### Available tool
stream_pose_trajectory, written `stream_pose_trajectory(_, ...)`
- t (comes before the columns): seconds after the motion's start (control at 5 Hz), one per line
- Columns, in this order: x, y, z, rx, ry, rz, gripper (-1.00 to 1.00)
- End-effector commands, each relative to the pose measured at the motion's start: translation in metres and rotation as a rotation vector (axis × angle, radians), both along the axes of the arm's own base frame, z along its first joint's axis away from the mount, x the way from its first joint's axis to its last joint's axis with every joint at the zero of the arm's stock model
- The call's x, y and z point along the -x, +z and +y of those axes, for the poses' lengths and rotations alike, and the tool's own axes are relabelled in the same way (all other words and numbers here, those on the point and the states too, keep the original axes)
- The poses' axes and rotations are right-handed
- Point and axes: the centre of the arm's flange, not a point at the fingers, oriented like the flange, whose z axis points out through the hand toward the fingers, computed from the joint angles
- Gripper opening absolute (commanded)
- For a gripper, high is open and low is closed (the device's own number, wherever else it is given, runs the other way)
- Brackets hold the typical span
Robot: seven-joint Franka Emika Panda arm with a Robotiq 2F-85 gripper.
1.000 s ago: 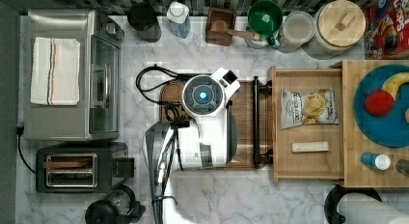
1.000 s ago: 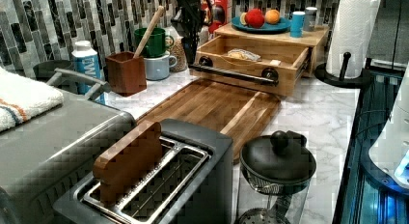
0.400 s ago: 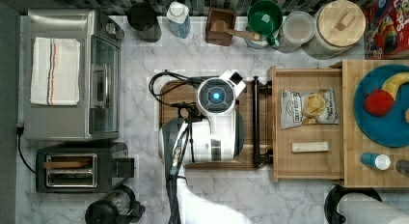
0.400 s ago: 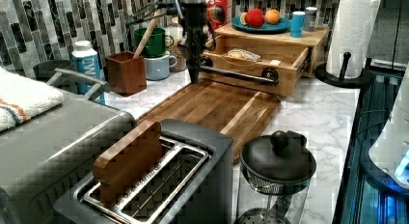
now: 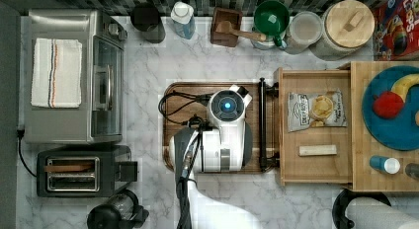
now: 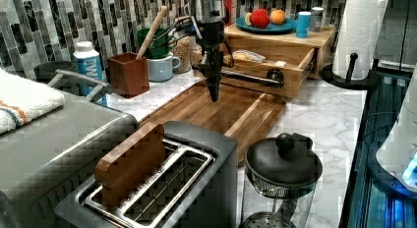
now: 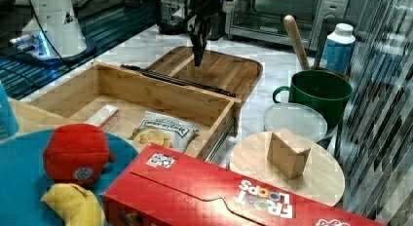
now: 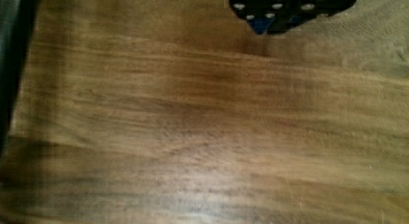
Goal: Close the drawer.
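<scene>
So the drawer (image 5: 316,126) is pulled well out from under the light wooden top (image 5: 358,165) with the blue plate (image 5: 390,135) on it, on the top view's right side of the marble surface (image 5: 148,56). There's a chip bag (image 5: 316,109) and a small pale stick (image 5: 317,150) inside. Its long black bar handle (image 5: 262,124) runs near-to-far across the front, facing me.

My claw (image 6: 214,93) hangs tip-down over the brown cutting board (image 6: 231,110), just off the handle's far half on the top view's left. It looks pinched together, holding nothing.

So the whole thing comes down to this: the drawer sits toward the top view's right of me, and I reckon I need to push square against the bar that way, more toward its middle so it doesn't skew.
</scene>
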Motion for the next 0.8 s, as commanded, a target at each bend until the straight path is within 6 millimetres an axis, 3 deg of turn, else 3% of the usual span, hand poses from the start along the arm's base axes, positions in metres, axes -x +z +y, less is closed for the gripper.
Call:
stream_pose_trajectory(0.2, -0.033, 0.013, -0.073, -0.014, 0.067, -0.098, -1.0)
stream_pose_trajectory(0.8, -0.036, 0.022, -0.144, 0.015, 0.032, -0.126, -1.0)
